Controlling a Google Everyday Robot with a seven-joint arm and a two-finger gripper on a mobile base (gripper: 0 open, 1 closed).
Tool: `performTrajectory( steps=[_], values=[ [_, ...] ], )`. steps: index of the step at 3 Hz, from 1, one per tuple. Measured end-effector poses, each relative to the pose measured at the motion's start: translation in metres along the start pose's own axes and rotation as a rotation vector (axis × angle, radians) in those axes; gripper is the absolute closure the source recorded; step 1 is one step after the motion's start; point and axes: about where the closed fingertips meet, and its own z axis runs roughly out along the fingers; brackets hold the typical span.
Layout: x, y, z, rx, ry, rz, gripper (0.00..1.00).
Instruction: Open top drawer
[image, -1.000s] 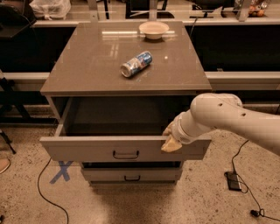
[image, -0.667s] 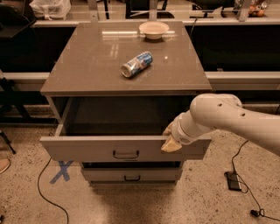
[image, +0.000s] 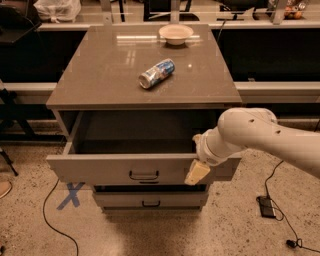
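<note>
- Change over last second: gripper opened. Gripper (image: 197, 173) sits at same spot on right end of top drawer (image: 100, 167) front. Arm pose and drawer extension are the same.
- We judge pull finished, task essentially done; only withdrawal left.
- Gripper wide or narrow: wide.
- Drawer front stretches left from gripper, touching or nearly so. Black handle (image: 144, 175) further left, unheld.
- Drawer long axis runs left-right. Front faces camera; open cavity lies behind and above gripper.
- Second drawer (image: 150, 200) below gripper, shut.
</note>
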Motion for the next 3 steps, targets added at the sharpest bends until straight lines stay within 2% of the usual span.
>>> performTrajectory(
  steps=[1,2,3],
  values=[
    [-0.001,0.001,0.000,-0.011,0.010,-0.014,0.00],
    [-0.004,0.004,-0.002,-0.071,0.080,-0.058,0.00],
    [0.008,0.024,-0.009,-0.199,0.178,-0.088,0.00]
  ],
)
